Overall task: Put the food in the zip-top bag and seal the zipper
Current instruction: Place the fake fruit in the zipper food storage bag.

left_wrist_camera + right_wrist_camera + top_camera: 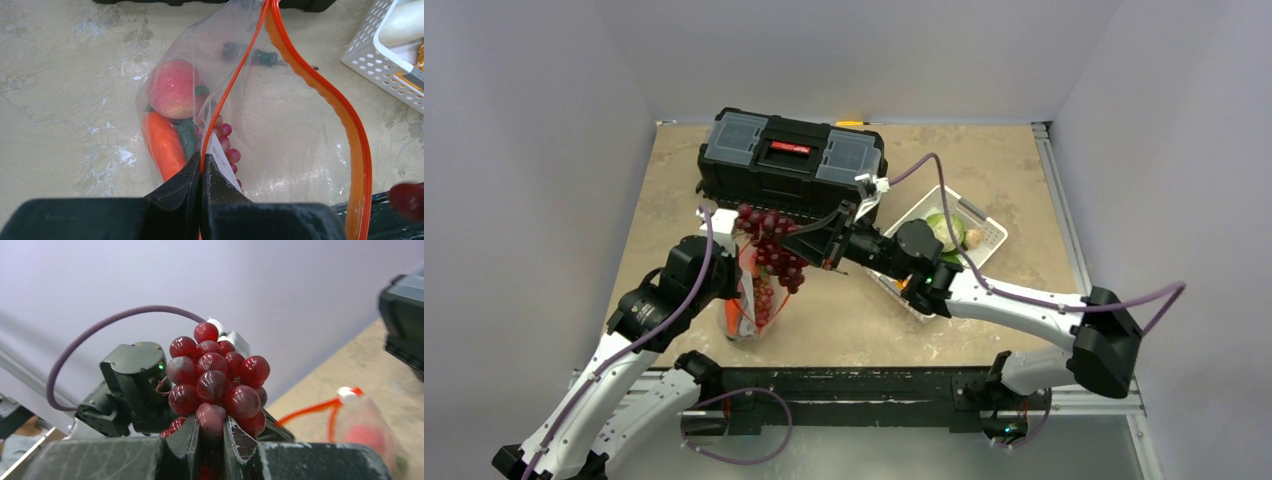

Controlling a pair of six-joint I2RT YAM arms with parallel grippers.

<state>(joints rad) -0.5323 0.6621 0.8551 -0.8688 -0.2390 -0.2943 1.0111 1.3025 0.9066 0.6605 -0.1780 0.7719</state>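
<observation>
You had left jaws pinched shut on the zip-top bag (pixel 280 125) rim, frame centre-left; peach (pixel 172 90) and carrot (pixel 162 145) were inside. Right jaws gripped the grape bunch (pixel 215 375) above it. Cabbage (pixel 944 232) sat in the basket (pixel 989 235); zipper (pixel 350 125) was unsealed.

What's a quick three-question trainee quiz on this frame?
1. True or false: the right gripper is shut on the grape bunch.
2. What is the left gripper pinching? A) the carrot B) the zipper of the zip-top bag C) the toolbox handle
3. Fill in: the cabbage lies in the white ____.

Key: 1 true; 2 B; 3 basket.
</observation>
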